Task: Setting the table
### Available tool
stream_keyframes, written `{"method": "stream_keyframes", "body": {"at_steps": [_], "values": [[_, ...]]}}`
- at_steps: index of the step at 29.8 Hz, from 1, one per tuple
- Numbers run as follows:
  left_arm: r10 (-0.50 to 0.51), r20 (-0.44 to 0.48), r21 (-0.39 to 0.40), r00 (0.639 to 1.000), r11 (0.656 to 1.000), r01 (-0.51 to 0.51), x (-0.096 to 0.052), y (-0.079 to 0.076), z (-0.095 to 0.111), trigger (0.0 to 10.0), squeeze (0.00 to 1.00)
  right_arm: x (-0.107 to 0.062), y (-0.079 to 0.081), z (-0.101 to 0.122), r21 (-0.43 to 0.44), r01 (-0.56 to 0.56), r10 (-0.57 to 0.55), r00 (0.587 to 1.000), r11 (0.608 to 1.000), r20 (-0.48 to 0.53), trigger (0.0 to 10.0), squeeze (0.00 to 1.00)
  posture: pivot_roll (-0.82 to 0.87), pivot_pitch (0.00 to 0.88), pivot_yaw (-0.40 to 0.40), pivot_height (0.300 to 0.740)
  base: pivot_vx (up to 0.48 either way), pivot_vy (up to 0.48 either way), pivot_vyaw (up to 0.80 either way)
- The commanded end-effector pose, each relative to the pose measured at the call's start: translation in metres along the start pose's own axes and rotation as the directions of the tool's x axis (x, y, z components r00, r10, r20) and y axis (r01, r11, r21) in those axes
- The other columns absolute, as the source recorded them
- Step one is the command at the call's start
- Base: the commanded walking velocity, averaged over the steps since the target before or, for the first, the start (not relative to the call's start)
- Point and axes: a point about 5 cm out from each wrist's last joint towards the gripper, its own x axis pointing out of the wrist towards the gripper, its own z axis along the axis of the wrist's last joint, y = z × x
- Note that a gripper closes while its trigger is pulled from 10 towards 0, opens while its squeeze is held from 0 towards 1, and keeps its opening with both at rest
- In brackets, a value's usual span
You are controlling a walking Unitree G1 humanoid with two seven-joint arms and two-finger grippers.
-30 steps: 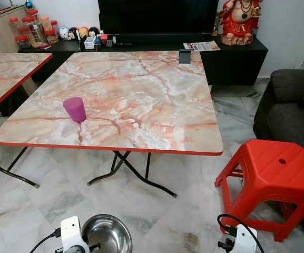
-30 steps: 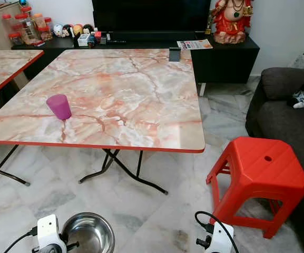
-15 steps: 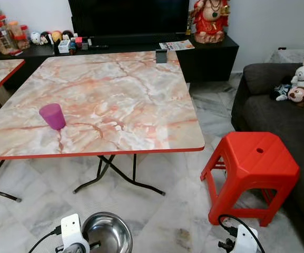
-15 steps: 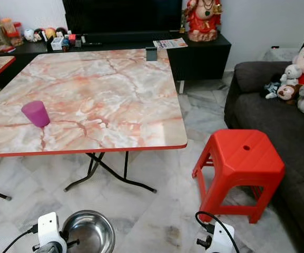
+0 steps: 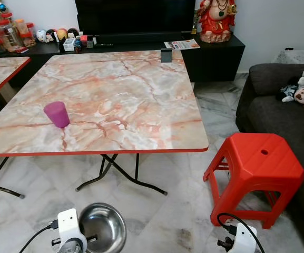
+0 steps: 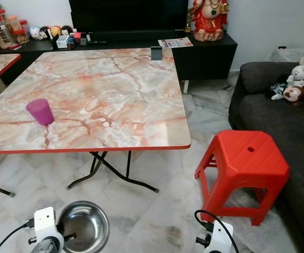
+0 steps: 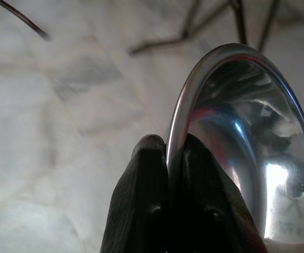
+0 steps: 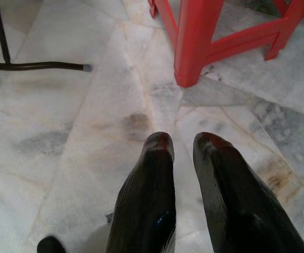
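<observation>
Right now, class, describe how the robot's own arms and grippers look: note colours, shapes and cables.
Each wrist ends in a boxy white housing, the left with a round fitting at its front. A black cable runs off the left one, and another loops over the right housing. The left gripper and right gripper each have two long, rounded, slightly glossy black fingers, tapering to blunt tips.

Steel bowl [image 5: 102,234] held low above floor; purple cup [image 5: 57,114] upright on table.
</observation>
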Motion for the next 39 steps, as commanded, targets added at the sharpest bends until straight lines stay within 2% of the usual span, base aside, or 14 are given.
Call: {"method": "stream_keyframes", "body": {"at_steps": [1, 6, 9, 12, 13, 15, 16, 23, 27, 31, 35, 37, 39], "values": [[0.053, 0.058, -0.001, 0.997, 0.999, -0.053, 0.0, 0.01, 0.007, 10.0, 0.0, 0.0, 0.002, 0.001, -0.009, -0.012, 0.012, 1.0, 1.0, 0.003, 10.0, 0.0, -0.05, 0.0, 0.025, 0.74, 0.0, 0.0, 0.0], [0.176, 0.122, -0.076, 0.977, 0.983, -0.167, -0.002, 0.028, 0.014, 10.0, 0.0, 0.0, 0.004, 0.002, -0.017, -0.019, 0.019, 1.0, 1.0, 0.004, 10.0, 0.0, -0.04, 0.0, 0.018, 0.74, 0.0, 0.0, 0.0], [0.28, 0.188, -0.144, 0.941, 0.956, -0.255, -0.005, 0.045, 0.023, 10.0, 0.0, 0.001, 0.004, 0.002, -0.024, -0.022, 0.022, 1.0, 0.999, 0.002, 10.0, 0.0, -0.03, 0.0, 0.01, 0.74, 0.0, 0.0, 0.0], [0.313, 0.219, -0.183, 0.924, 0.944, -0.276, -0.006, 0.049, 0.028, 10.0, 0.0, 0.001, 0.003, 0.002, -0.026, -0.022, 0.022, 1.0, 0.999, 0.002, 10.0, 0.0, -0.03, 0.0, 0.007, 0.74, 0.0, 0.0, 0.0], [0.345, 0.284, -0.233, 0.895, 0.93, -0.285, -0.008, 0.053, 0.04, 10.0, 0.0, 0.001, 0.003, 0.002, -0.031, -0.024, 0.024, 1.0, 0.999, 0.001, 10.0, 0.0, -0.02, 0.0, 0.001, 0.74, 0.0, 0.0, 0.0], [0.352, 0.305, -0.246, 0.885, 0.927, -0.284, -0.009, 0.054, 0.044, 10.0, 0.0, 0.001, 0.003, 0.002, -0.033, -0.024, 0.024, 1.0, 0.999, 0.001, 10.0, 0.0, -0.02, 0.0, 0.001, 0.74, 0.0, 0.0, 0.0], [0.367, 0.354, -0.271, 0.86, 0.921, -0.281, -0.011, 0.056, 0.054, 10.0, 0.0, 0.001, 0.003, 0.002, -0.037, -0.026, 0.026, 1.0, 0.999, 0.0, 10.0, 0.0, -0.02, 0.0, -0.002, 0.74, 0.0, 0.0, 0.0], [0.399, 0.465, -0.326, 0.791, 0.907, -0.266, -0.027, 0.057, 0.076, 10.0, 0.0, 0.001, 0.005, 0.003, -0.048, -0.036, 0.036, 0.999, 0.998, -0.001, 10.0, 0.0, 0.0, 0.0, -0.011, 0.74, 0.0, 0.0, 0.0], [0.4, 0.513, -0.325, 0.76, 0.909, -0.26, -0.035, 0.057, 0.085, 10.0, 0.0, 0.002, 0.006, 0.004, -0.054, -0.042, 0.042, 0.999, 0.998, 0.0, 10.0, 0.0, 0.01, 0.0, -0.014, 0.74, 0.0, 0.0, 0.0], [0.404, 0.573, -0.334, 0.713, 0.91, -0.247, -0.048, 0.058, 0.101, 10.0, 0.0, 0.002, 0.007, 0.005, -0.059, -0.048, 0.048, 0.999, 0.997, 0.0, 10.0, 0.0, 0.01, 0.0, -0.017, 0.74, 0.0, 0.0, 0.0], [0.403, 0.584, -0.332, 0.705, 0.911, -0.247, -0.056, 0.058, 0.107, 10.0, 0.0, 0.002, 0.007, 0.005, -0.06, -0.048, 0.048, 0.999, 0.997, 0.0, 10.0, 0.0, 0.01, 0.0, -0.018, 0.74, 0.0, 0.0, 0.0], [0.366, 0.649, -0.329, 0.668, 0.926, -0.188, -0.062, 0.049, 0.134, 10.0, 0.0, 0.002, 0.008, 0.006, -0.063, -0.05, 0.05, 0.999, 0.997, 0.001, 10.0, 0.0, 0.02, 0.0, -0.021, 0.74, 0.0, 0.0, 0.0], [0.263, 0.686, -0.284, 0.678, 0.955, -0.082, -0.059, 0.029, 0.15, 10.0, 0.0, 0.002, 0.008, 0.007, -0.065, -0.052, 0.052, 0.999, 0.997, 0.002, 10.0, 0.0, 0.02, 0.0, -0.022, 0.74, 0.0, 0.0, 0.0]]}}
